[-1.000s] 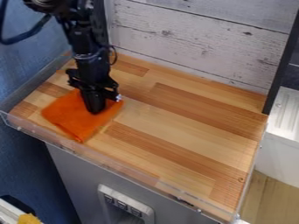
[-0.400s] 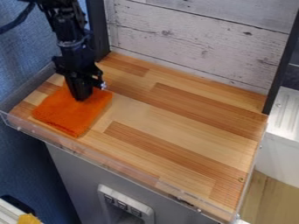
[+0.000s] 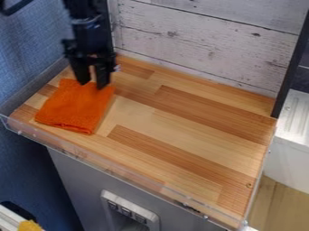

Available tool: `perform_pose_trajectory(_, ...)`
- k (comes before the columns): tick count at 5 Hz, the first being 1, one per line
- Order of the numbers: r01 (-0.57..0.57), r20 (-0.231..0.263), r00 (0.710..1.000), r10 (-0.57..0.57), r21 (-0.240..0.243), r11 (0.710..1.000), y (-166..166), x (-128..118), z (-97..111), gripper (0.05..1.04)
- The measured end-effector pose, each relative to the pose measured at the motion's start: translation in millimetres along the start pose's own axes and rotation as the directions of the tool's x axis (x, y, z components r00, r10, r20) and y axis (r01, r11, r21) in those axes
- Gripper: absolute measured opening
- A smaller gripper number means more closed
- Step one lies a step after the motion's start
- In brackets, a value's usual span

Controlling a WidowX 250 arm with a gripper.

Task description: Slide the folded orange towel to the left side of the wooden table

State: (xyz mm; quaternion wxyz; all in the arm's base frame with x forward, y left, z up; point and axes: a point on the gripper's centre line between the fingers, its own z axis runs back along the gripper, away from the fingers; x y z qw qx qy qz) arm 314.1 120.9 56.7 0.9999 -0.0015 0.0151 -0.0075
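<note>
At the upper left, the black gripper (image 3: 93, 85) hangs over the back edge of an orange cloth (image 3: 73, 108). Its two fingers stand apart, with a gap between them through which wood and cloth show. The cloth lies flat in a folded, roughly square shape on the left part of the wooden surface (image 3: 175, 117). Whether the fingertips touch the cloth I cannot tell.
A low clear barrier (image 3: 114, 168) runs along the front edge. Behind the surface stands a whitewashed plank wall (image 3: 199, 40), with a dark post (image 3: 292, 58) at its right. A blue wall (image 3: 30, 49) is at the left.
The gripper first moved left with the cloth shifting along, then rose and moved back to the right. Its fingers have parted, and the cloth has turned slightly.
</note>
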Motion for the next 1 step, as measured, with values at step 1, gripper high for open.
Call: perform_pose_trajectory(1,0.004,-0.013,1.000,-0.004,0.009,1.000,-26.5,11.8,8.5,1.003)
